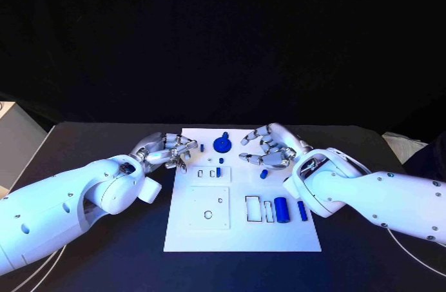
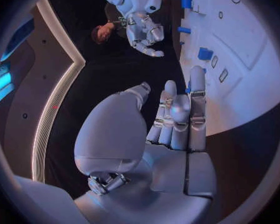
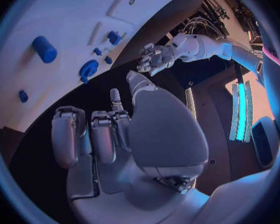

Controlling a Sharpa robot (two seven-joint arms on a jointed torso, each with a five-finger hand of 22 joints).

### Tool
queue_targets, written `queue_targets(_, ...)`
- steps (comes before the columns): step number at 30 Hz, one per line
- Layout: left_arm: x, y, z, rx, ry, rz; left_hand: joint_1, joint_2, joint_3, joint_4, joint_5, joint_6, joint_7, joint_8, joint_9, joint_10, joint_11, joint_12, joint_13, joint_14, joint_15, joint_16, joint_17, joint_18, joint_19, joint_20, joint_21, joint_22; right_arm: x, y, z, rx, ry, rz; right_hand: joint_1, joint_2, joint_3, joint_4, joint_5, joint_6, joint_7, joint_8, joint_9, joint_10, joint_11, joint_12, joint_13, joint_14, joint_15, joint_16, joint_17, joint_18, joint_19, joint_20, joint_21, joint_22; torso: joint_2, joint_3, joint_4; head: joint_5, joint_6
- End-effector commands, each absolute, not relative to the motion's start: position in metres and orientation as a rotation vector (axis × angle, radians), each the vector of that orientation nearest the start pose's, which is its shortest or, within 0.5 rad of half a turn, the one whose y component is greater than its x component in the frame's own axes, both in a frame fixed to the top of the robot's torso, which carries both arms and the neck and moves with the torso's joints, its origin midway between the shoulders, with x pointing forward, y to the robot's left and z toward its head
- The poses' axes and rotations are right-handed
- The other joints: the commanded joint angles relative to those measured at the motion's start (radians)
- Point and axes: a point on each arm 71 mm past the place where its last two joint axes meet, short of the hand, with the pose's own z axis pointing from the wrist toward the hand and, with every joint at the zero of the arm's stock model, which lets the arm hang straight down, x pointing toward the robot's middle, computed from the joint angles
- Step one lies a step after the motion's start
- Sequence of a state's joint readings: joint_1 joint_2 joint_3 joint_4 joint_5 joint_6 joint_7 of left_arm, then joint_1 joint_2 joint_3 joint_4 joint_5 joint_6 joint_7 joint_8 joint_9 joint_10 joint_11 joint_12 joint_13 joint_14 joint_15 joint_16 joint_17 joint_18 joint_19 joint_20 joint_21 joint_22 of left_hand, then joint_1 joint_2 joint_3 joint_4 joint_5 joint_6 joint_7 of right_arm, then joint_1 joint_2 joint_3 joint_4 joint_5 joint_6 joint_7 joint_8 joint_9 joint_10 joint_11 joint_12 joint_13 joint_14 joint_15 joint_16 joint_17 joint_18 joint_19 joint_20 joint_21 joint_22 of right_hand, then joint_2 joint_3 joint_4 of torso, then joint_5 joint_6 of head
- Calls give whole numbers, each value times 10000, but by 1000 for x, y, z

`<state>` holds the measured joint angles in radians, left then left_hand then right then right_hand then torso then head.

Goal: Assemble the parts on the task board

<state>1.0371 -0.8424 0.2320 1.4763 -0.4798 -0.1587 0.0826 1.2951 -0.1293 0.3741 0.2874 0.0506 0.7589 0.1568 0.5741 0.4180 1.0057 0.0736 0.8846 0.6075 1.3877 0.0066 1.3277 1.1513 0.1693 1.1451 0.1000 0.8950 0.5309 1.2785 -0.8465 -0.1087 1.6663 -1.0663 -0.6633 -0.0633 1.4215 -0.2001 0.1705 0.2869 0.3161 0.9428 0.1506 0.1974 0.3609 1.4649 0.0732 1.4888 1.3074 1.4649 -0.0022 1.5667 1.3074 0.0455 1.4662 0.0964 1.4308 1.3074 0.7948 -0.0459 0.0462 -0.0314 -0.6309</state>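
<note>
Both hands hover over the far end of the white board (image 1: 243, 240), and neither holds anything, so the step in hand looks like reaching for a further blue part. The left hand (image 1: 165, 153) hangs at the board's far left edge, its fingers curled loosely inward over the counter (image 1: 102, 137), nothing between them as far as the head view shows; in its own wrist view one finger is bent inward and the others (image 2: 180, 114) lie straighter, pointing at the board's edge. The right hand (image 1: 269, 148) sits over the far right part of the board, palm turned inward, fingers bent but apart, empty. The parts lie spread along the board: a round blue knob-like piece (image 1: 222, 143) between the two hands at the far end, a small blue peg (image 1: 264, 173) just below the right hand, and two blue cylinders (image 1: 281, 209) standing side by side near the right edge beside an open slot. To do this well, I judge the right hand should drop onto the small peg nearest it, fingers wide until they straddle it, then pinch low on its body so it does not roll. The left hand should stay off the board's edge, since a nudge could shift every loose piece.
</note>
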Motion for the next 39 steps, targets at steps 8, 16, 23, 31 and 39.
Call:
queue_targets(8,513,200,-177,-5823,19780,-9375,-657,-233,712,37,0,-187,-234,1034,455,1627,-196,2941,3042,1179,-185,1584,2394,-444,1160,-151,3147,3833,490,-211,-141,4911,14603,9555,-177,27,102,24,111,67,-40,170,65,319,-86,136,1987,1059,-90,41,2634,-75,527,-78,45,1179,-303,153,-13,106,-149)
queue_targets(16,524,184,-168,-4386,20744,-7517,-879,-337,1002,27,4,3,-373,1347,601,2084,-312,3423,3690,1338,-281,1764,2734,-542,1392,-221,3662,4517,503,-228,-140,5289,14549,9080,-203,9,150,-1,213,-5,-42,194,84,299,-92,118,1968,1059,-99,41,2634,-70,522,-91,25,1160,-387,204,-60,165,-229)
queue_targets(23,534,170,-163,-3035,21464,-6187,-1457,-441,1331,59,-1,6,-472,1751,964,2245,-401,3606,3950,1380,-364,1800,2817,-573,1400,-299,3870,4757,509,-235,-141,5403,14561,8802,-233,-23,166,-4,250,-75,-33,194,89,280,-86,101,1952,1059,-99,41,2634,-68,519,-94,14,1150,-463,254,-50,231,-303)
queue_targets(31,543,156,-160,-2203,21967,-5542,-2016,-419,1483,54,-5,-321,-398,1607,1054,2137,-344,3531,3856,1369,-328,1781,2789,-588,1375,-288,3959,4856,514,-237,-142,5416,14589,8628,-253,-44,180,-6,272,-137,-23,188,91,271,-79,94,1945,1059,-95,41,2634,-69,520,-95,13,1151,-506,319,-82,244,-355)
queue_targets(39,550,142,-159,-1703,22432,-5290,-2266,-394,1468,59,-6,-370,-335,1323,911,2058,-284,3444,3757,1375,-276,1790,2818,-585,1342,-243,3972,4855,518,-238,-143,5437,14623,8483,-274,-54,200,-5,304,-203,-11,179,92,268,-70,92,1942,1059,-89,41,2634,-67,518,-93,5,1144,-513,401,-124,249,-406)
